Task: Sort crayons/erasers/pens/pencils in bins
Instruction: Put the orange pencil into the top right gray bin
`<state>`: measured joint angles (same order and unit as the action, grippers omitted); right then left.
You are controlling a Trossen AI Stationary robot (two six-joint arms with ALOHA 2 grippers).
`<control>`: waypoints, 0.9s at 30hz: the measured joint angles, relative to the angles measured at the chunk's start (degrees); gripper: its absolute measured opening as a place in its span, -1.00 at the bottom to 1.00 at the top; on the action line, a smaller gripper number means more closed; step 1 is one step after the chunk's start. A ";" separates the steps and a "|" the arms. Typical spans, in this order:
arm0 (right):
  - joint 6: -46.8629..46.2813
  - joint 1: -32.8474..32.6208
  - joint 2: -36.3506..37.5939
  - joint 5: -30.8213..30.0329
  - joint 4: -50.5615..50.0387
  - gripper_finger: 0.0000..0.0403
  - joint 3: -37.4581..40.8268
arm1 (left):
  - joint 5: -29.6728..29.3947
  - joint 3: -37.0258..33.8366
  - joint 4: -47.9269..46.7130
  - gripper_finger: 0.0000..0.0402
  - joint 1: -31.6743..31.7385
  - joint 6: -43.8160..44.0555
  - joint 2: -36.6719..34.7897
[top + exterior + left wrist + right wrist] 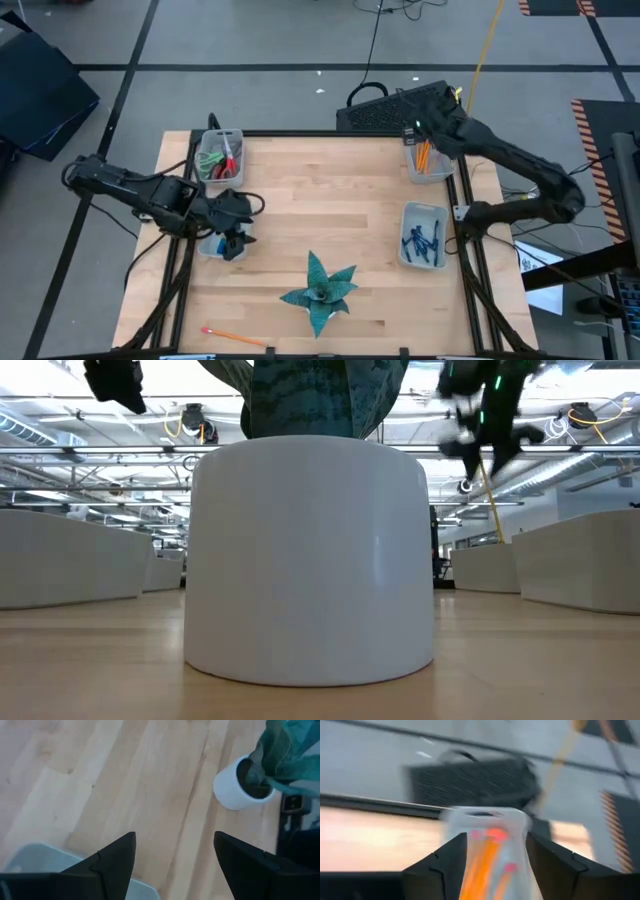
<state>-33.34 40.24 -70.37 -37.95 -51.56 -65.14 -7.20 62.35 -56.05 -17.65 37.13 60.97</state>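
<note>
My right tool (424, 140) hung over the bin (430, 160) at the far right corner of the surface (330, 200), its fingers (445, 865) spread apart with nothing between them. Below them lay the orange pencils (485, 865), already inside that bin. My left tool (235, 235) sat over the near-left bin (212, 246), and its fingers (117, 857) were also apart and empty, with a corner of that grey tray (35, 857) showing under them.

The dark blue pens (422, 240) lay heaped in the bin (424, 234) on the right side, nearer the front than the pencil bin. The far-left bin (220, 155) held a mix of red and green items that I could not make out clearly. One more pencil (235, 337) lay loose on the wood near the front-left edge, well apart from every bin. A teal plant in a white pot (320, 290) stood at the front middle of the surface, between my two arms.
</note>
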 joint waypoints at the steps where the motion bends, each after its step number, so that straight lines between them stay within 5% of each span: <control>1: -0.06 -3.08 1.60 0.27 -0.14 -0.04 -0.84 | 0.40 0.00 0.04 0.34 0.08 -2.16 0.02; 5: 1.37 -17.36 7.15 0.52 4.46 -0.08 -1.01 | 3.03 0.00 5.26 0.34 -1.45 -6.19 0.88; 12: 9.66 -38.76 11.30 0.54 16.45 -0.08 1.27 | -0.40 2.02 12.74 0.34 -15.64 -5.51 7.88; 18: 17.67 -46.40 11.24 0.52 20.24 -0.08 2.29 | -0.54 4.87 15.26 0.30 -25.56 -5.92 15.83; 27: 25.90 -55.25 11.57 -2.73 20.30 -0.08 2.31 | 4.14 4.94 19.35 0.00 -32.05 12.89 27.11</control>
<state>-7.44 -15.01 -58.80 -40.68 -31.26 -62.83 -3.06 67.29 -36.70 -49.70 50.02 88.08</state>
